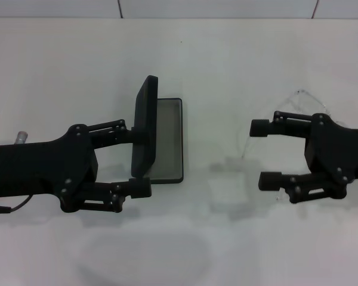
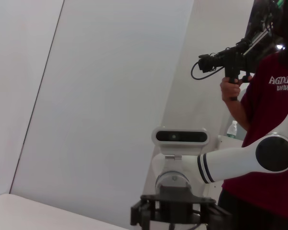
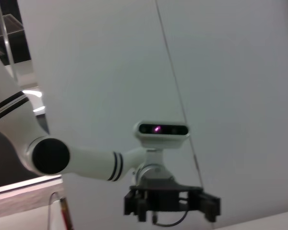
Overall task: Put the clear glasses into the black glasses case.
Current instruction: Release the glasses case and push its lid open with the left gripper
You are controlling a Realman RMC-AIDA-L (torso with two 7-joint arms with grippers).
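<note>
My two grippers are matte black. My left gripper (image 1: 144, 162) has a bulky, rounded black housing with small round screw heads, and two long fingers made of jointed black link bars ending in blocky pads. A thin dark cable trails from its rear. My right gripper (image 1: 258, 154) has the same build: a boxy black body, linked bars and stubby square fingertips. In the wrist views, my arms are glossy white tubes with black ring bands and large black round joint caps. Each wrist camera (image 3: 162, 130) is a white rounded bar with a dark glossy camera strip.
</note>
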